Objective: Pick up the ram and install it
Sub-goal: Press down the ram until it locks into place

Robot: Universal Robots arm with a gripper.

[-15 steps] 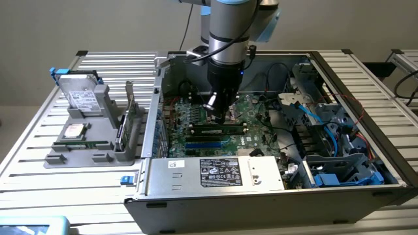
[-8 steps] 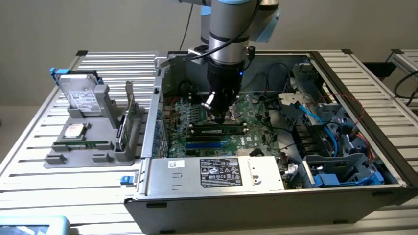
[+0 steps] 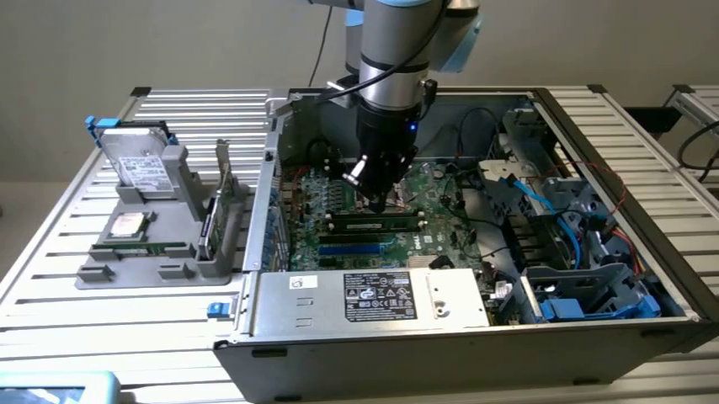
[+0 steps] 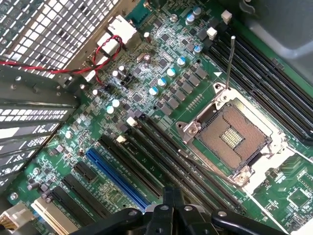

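Observation:
The ram (image 3: 376, 225), a narrow green stick with black chips, lies along a black slot on the motherboard (image 3: 337, 202) inside the open computer case. My gripper (image 3: 376, 204) points straight down just above the middle of the stick; I cannot tell whether it touches it. In the wrist view the dark fingers (image 4: 173, 196) are pressed together with nothing between them, over the long black slots (image 4: 161, 147) beside the empty processor socket (image 4: 230, 137).
A blue slot (image 3: 354, 250) runs parallel just in front of the ram. The power supply (image 3: 371, 296) fills the case's near side, with cables and drive bays (image 3: 584, 278) at the exterior view's right. A grey holder (image 3: 151, 252) with a hard drive (image 3: 141, 164) stands outside the case.

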